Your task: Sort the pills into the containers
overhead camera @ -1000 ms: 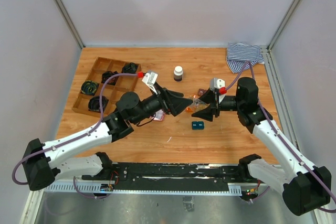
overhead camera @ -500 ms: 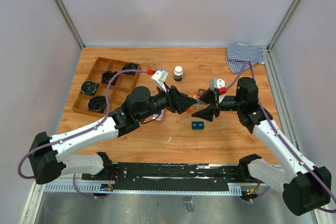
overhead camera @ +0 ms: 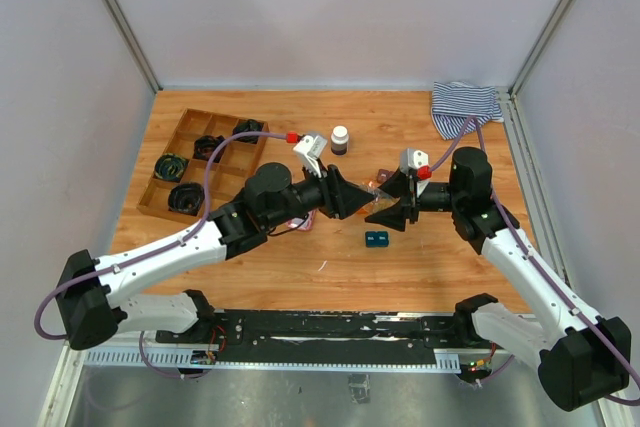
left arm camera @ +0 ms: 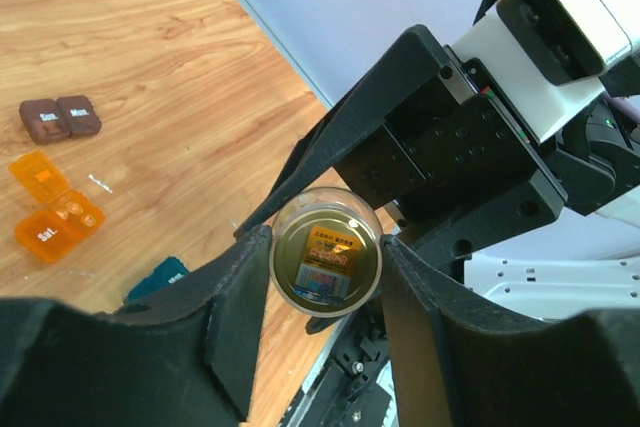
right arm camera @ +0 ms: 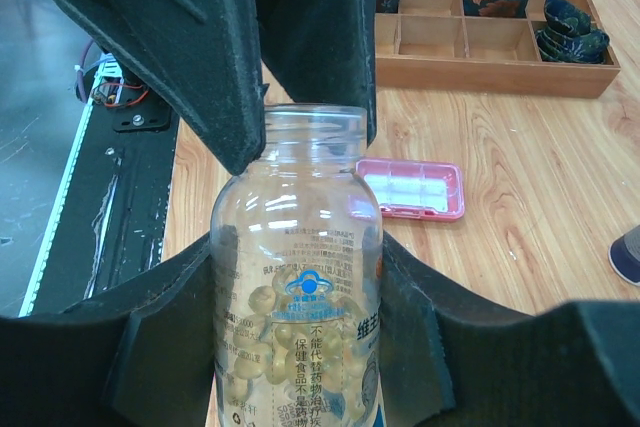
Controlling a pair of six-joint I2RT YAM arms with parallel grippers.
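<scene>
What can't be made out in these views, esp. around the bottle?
- Top view: bottle mostly hidden between left gripper and right gripper.
- Left wrist: whether the fingers press the bottle neck or merely flank it.
- Left wrist: bottle seen end-on, so open or sealed mouth unclear.
- Right wrist: bottle base cut off by the bottom edge.
- Left wrist: teal case partly behind a finger.

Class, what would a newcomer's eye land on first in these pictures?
First, the clear pill bottle of yellow pills held up in the middle of the scene: the right jaws grip its body, the left jaws press its neck. Next, the wooden tray of dark patterned cups at the far left, and the striped cloth in the far right corner.
</scene>
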